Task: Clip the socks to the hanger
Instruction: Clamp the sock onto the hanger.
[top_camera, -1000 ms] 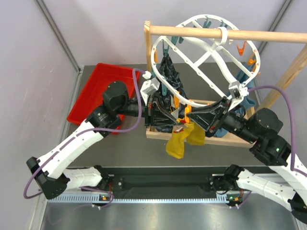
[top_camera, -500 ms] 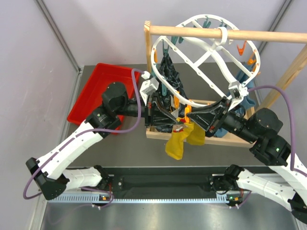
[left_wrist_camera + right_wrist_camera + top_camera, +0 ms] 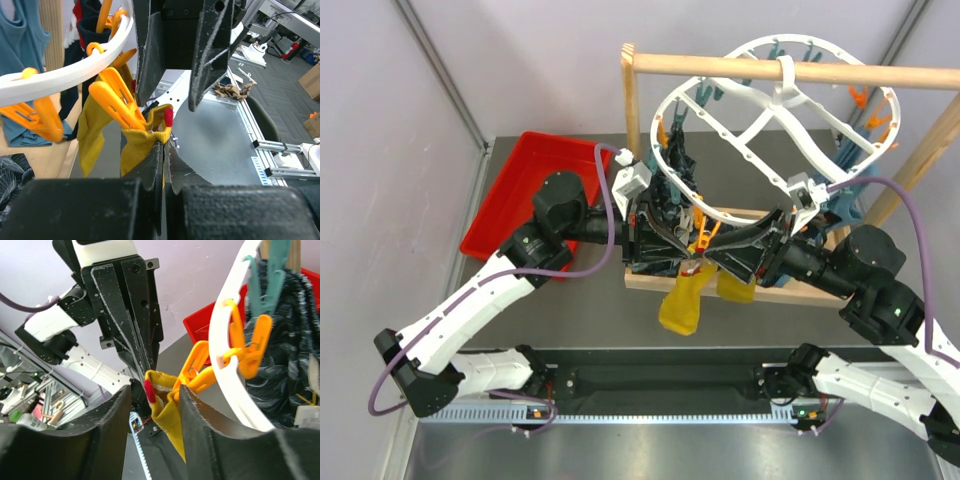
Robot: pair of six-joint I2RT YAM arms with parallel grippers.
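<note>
While the left gripper (image 3: 161,150) is pinched fully closed on the cuff of a mustard-yellow sock (image 3: 142,142), the right gripper (image 3: 155,390) stands part open with nothing in it. Its fingers sit either side of that cuff, one of them beside the orange peg (image 3: 117,100) directly above the left fingertips. The peg hangs from the hanger (image 3: 65,75), whose white ring passes just above and to one side of both tools.

The peg's nose sits at the cuff's edge; how deep it bites cannot be told, though it looks shallow. That is the main risk: if the left gripper lets go while the peg has only a sliver of fabric, the weight of the sock below the fingers would likely drag it free. A downward tug by the left gripper before it opens could do the same.

The right fingers are close to peg and ring. Backing out crookedly might snag them and swing the hanger on its wooden rod (image 3: 770,70), shaking loose this sock or the second yellow sock (image 3: 738,288) beside it.
</note>
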